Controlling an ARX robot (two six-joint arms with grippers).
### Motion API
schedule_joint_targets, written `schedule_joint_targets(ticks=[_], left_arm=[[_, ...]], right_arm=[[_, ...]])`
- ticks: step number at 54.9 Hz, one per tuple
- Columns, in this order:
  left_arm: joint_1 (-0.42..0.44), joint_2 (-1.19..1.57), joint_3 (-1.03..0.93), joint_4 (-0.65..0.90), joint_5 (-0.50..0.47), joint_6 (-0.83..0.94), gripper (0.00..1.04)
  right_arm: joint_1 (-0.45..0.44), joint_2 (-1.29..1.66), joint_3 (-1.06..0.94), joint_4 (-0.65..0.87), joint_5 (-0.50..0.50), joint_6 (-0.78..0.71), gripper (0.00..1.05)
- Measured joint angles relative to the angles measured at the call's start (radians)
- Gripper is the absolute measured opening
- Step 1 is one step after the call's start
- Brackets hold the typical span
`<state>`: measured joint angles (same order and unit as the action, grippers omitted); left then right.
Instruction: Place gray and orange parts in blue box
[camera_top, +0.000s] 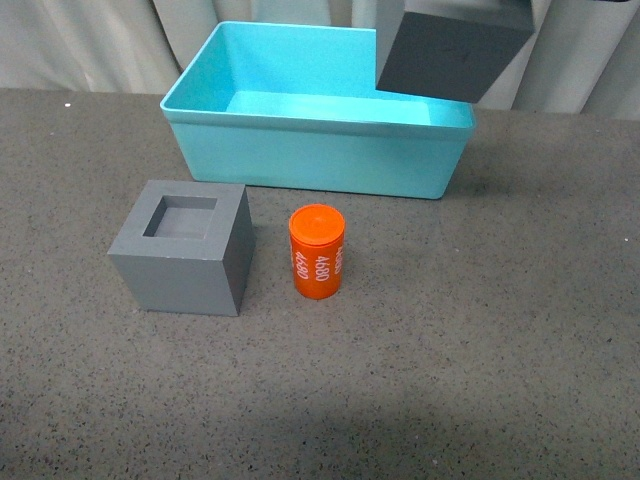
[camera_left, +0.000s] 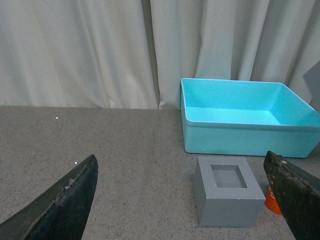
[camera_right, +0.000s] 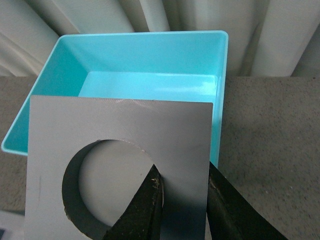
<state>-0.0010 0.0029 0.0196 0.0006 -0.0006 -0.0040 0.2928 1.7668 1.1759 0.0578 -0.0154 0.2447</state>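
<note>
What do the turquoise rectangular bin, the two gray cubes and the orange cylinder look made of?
Turquoise rectangular bin: likely moulded plastic, smooth, with a glossy floor. Gray cube with square recess and gray cube with round recess: matte, no shine, rough-cut hole edge, probably foam. Orange cylinder: smooth, white print; material unclear.

Carrier: small glossy orange cylinder (camera_top: 316, 252), upright just beside the matte gray foam cube with a square recess (camera_top: 185, 247)
Print: "4680" in white digits, turned sideways along the cylinder's wall
Repeats: three columns; the middle one reads clearly, the two at the curving edges only partly
</note>
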Motion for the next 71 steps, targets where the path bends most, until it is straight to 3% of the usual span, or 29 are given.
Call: schedule_joint_targets(ticks=[12,25,62,71], left_arm=[[0.000,0.000,0.000,0.000,0.000,0.000,0.98],[0.000,0.000,0.000,0.000,0.000,0.000,0.98],[0.000,0.000,0.000,0.000,0.000,0.000,0.98],[0.000,0.000,0.000,0.000,0.000,0.000,0.98]], right_arm=[[0.009,0.185,0.154,0.046,0.026,0.014,0.18],[0.017,0.371,0.323,-0.028,0.061,0.034,0.18],[0.002,0.518,0.432,-0.131,0.093,0.055,0.18],[0.001,0.503,0.414,-0.108,0.080,0.059,0.49]])
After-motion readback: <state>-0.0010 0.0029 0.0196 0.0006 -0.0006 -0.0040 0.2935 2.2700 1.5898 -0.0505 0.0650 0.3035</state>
